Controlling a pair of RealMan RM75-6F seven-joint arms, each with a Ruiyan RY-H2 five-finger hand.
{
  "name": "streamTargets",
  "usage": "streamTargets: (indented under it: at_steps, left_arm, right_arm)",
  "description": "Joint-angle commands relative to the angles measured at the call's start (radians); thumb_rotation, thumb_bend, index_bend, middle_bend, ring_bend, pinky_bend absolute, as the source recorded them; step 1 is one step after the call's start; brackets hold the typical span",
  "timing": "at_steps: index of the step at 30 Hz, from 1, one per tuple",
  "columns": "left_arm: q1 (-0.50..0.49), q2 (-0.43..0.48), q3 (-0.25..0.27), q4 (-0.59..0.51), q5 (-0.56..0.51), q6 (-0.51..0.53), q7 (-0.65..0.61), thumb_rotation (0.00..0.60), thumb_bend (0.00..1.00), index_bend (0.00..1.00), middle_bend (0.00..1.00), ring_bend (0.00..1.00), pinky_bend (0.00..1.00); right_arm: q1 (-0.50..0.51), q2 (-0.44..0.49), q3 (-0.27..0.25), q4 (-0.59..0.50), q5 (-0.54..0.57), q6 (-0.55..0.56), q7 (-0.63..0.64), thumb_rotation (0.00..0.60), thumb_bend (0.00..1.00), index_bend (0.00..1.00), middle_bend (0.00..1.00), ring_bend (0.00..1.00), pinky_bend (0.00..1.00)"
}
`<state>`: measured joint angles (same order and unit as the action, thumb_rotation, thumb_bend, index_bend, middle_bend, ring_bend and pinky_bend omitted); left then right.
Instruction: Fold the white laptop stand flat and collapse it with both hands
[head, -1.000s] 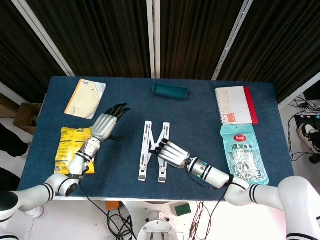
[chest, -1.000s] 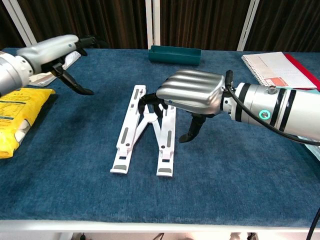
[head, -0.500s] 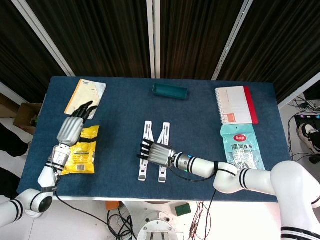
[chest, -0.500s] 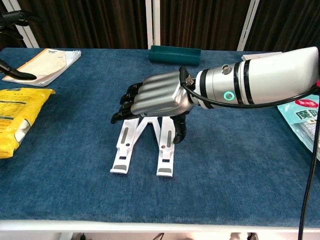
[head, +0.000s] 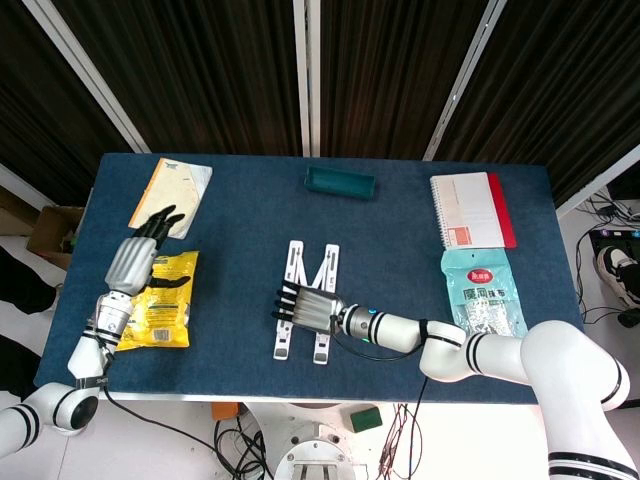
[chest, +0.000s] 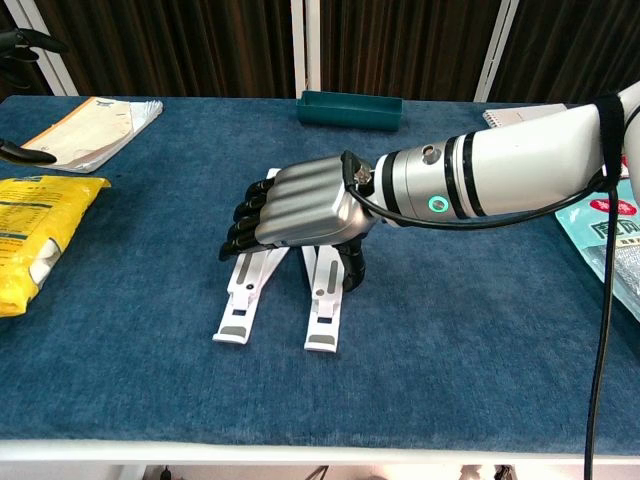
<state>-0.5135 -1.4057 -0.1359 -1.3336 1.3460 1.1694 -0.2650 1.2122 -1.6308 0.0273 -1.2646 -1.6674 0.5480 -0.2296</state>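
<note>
Blue table (head: 420, 320) carries stand (head: 297, 262), tray (head: 340, 184), notebook (head: 466, 210), packets (head: 160, 305).

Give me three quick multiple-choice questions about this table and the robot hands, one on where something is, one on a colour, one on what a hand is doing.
1. Where is the small tray?
A. At the far edge of the table, near the middle
B. Under the yellow bag
C. On the notebook

2. What colour is the snack bag near the left robot hand?
A. Red
B. Yellow
C. Purple

3. What is the right robot hand doing?
A. Lifting the notebook
B. Resting over the laptop stand
C. Hanging off the table

Answers: 1 A, the tray sits at the back edge of the table, apart from everything. 2 B, the snack bag under the left robot hand is bright yellow. 3 B, the right robot hand lies over the white laptop stand, fingers reaching across its two legs; the notebook is untouched.
</note>
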Motion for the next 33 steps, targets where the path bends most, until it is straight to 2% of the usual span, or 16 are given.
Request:
streamTargets:
  at_steps: [1, 7, 9, 11, 15, 18, 21, 23, 24, 27, 28, 30, 33]
  left_arm:
    - [0.001, -0.001, -0.002, 0.003, 0.001, -0.004, -0.009, 0.6, 0.03, 0.1, 0.0, 0.03, 0.16]
    - [0.008, -0.003, -0.005, 0.008, 0.007, -0.001, -0.02, 0.6, 0.03, 0.1, 0.0, 0.03, 0.16]
    - [0.012, -0.003, -0.006, 0.009, 0.007, 0.0, -0.027, 0.6, 0.03, 0.1, 0.0, 0.03, 0.16]
    - [0.015, -0.002, -0.007, 0.009, 0.01, 0.003, -0.034, 0.6, 0.03, 0.1, 0.0, 0.03, 0.16]
    - [0.022, 0.0, -0.006, 0.007, 0.018, 0.012, -0.039, 0.6, 0.03, 0.1, 0.0, 0.03, 0.16]
    - [0.026, 0.0, -0.005, 0.006, 0.022, 0.016, -0.043, 0.6, 0.03, 0.1, 0.0, 0.03, 0.16]
    - [0.029, -0.003, -0.005, 0.007, 0.025, 0.017, -0.044, 0.6, 0.03, 0.1, 0.0, 0.03, 0.16]
    - [0.03, -0.003, -0.005, 0.007, 0.025, 0.016, -0.042, 0.6, 0.03, 0.1, 0.0, 0.03, 0.16]
    - [0.031, -0.003, -0.006, 0.007, 0.025, 0.018, -0.04, 0.6, 0.03, 0.1, 0.0, 0.03, 0.16]
    - [0.035, 0.001, -0.01, 0.01, 0.02, 0.023, -0.022, 0.6, 0.03, 0.1, 0.0, 0.03, 0.16]
    - [0.036, 0.005, -0.011, 0.012, 0.019, 0.026, -0.009, 0.6, 0.03, 0.1, 0.0, 0.03, 0.16]
    - [0.044, 0.015, -0.012, 0.018, 0.012, 0.039, 0.039, 0.6, 0.03, 0.1, 0.0, 0.03, 0.16]
    - [0.063, 0.049, -0.013, 0.001, -0.014, 0.049, 0.112, 0.6, 0.03, 0.1, 0.01, 0.03, 0.16]
  right_arm:
    - [0.01, -0.008, -0.004, 0.014, 0.002, -0.009, 0.005, 0.6, 0.0, 0.0, 0.09, 0.0, 0.0]
    - [0.028, -0.03, -0.011, 0.038, 0.001, -0.016, 0.027, 0.6, 0.0, 0.02, 0.16, 0.0, 0.0]
    - [0.027, -0.035, -0.013, 0.045, -0.006, 0.006, 0.041, 0.6, 0.0, 0.11, 0.23, 0.04, 0.0]
    - [0.026, -0.038, -0.017, 0.053, -0.017, 0.029, 0.058, 0.6, 0.03, 0.23, 0.3, 0.13, 0.03]
    - [0.024, -0.041, -0.03, 0.075, -0.046, 0.084, 0.099, 0.6, 0.15, 0.45, 0.44, 0.29, 0.15]
    - [0.021, -0.046, -0.041, 0.091, -0.064, 0.118, 0.123, 0.6, 0.18, 0.53, 0.5, 0.35, 0.19]
    - [0.018, -0.053, -0.051, 0.106, -0.077, 0.141, 0.137, 0.6, 0.2, 0.56, 0.52, 0.37, 0.22]
    - [0.017, -0.051, -0.055, 0.107, -0.073, 0.136, 0.134, 0.6, 0.2, 0.53, 0.5, 0.35, 0.21]
    - [0.016, -0.047, -0.054, 0.103, -0.066, 0.128, 0.128, 0.6, 0.19, 0.47, 0.47, 0.31, 0.19]
    - [0.0, -0.024, -0.041, 0.06, -0.023, 0.111, 0.103, 0.6, 0.07, 0.12, 0.21, 0.07, 0.04]
    - [-0.011, -0.014, -0.035, 0.042, -0.008, 0.116, 0.093, 0.6, 0.03, 0.03, 0.12, 0.02, 0.01]
    - [-0.049, 0.016, -0.022, -0.003, 0.025, 0.158, 0.067, 0.6, 0.01, 0.0, 0.05, 0.0, 0.0]
    - [-0.133, 0.075, -0.006, -0.074, 0.085, 0.249, 0.038, 0.6, 0.01, 0.0, 0.04, 0.0, 0.0]
